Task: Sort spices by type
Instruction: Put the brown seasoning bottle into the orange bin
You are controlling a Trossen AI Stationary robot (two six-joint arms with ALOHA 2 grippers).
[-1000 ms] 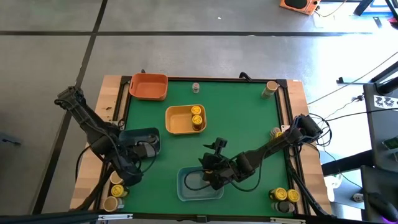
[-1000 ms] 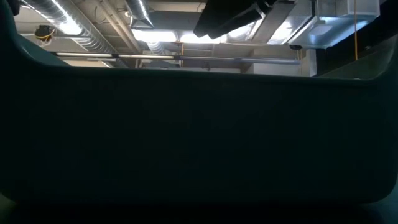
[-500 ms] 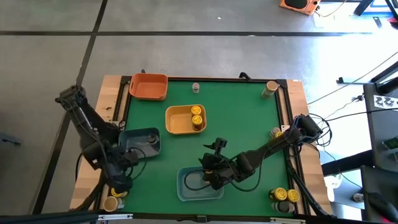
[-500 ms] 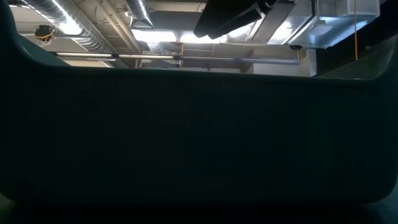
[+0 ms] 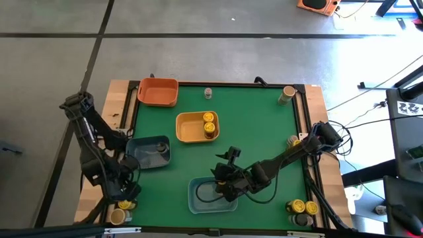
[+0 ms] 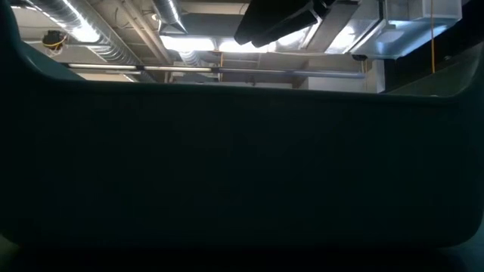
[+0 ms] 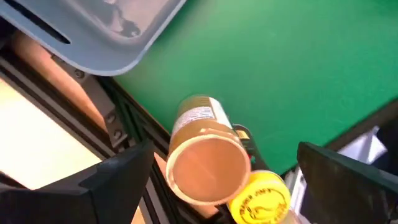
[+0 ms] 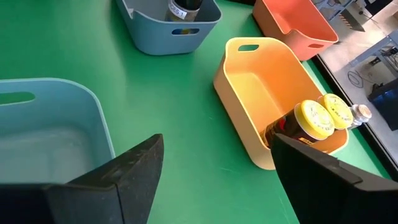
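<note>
My left claw has swung from the blue tray to the corner jars, spread wide over the tan-lidded jar; I lower and clench next.

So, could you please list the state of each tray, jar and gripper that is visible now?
left gripper: open, over the tan-lid jar at the table's edge, not holding it.
right gripper: open, empty, above the light blue tray.
yellow tray: holds two yellow-lid jars.
orange tray: empty.
dark blue tray: holds one jar.
light blue tray: no jar visible inside.
</note>
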